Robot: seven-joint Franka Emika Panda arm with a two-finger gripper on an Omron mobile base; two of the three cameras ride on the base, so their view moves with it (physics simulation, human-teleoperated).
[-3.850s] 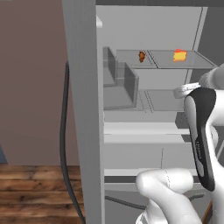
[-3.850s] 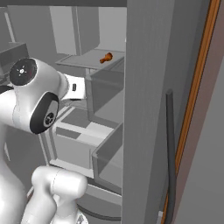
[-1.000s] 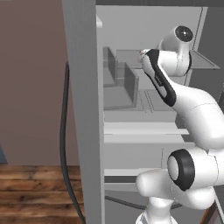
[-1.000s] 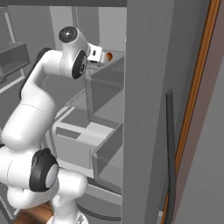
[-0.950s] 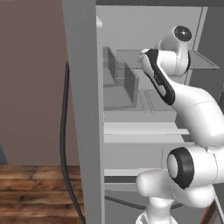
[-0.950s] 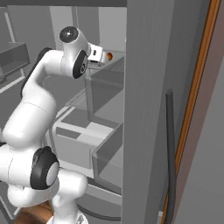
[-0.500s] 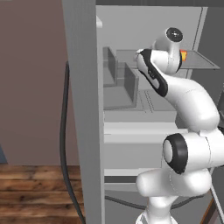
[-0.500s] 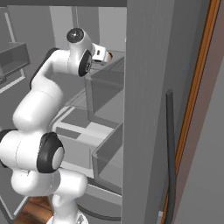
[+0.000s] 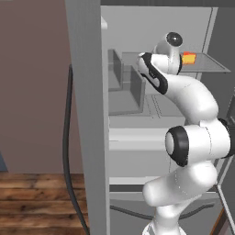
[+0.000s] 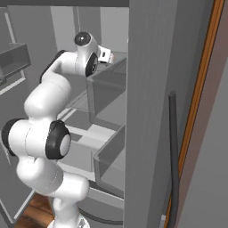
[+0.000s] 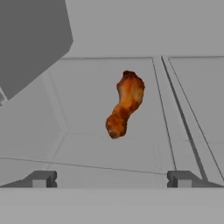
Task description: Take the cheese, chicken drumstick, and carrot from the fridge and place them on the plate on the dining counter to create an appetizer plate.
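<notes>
hand view: lumpy, glossy brown chicken drumstick point(image 11: 124, 105) beyond wide-apart gripper point(image 11: 112, 178) fingertips

The grey upper shelf point(image 11: 87, 148) of the fridge point(image 9: 87, 114) carries the chicken drumstick point(image 11: 124, 104), lying near its middle. The cheese point(image 9: 188, 58) sits on the same level toward the right edge.

The chicken drumstick point(image 11: 124, 105), ahead of the jaws and midway between them, is mottled orange-brown with darker brown patches. The cheese point(image 9: 188, 58) is orange-yellow with a red edge. The fridge point(image 9: 85, 114) is plain grey throughout — walls, shelves and bins — with a dark handle point(image 9: 66, 151). The floor point(image 9: 36, 202) is brown wood planking — streaked, with dark seams.
</notes>
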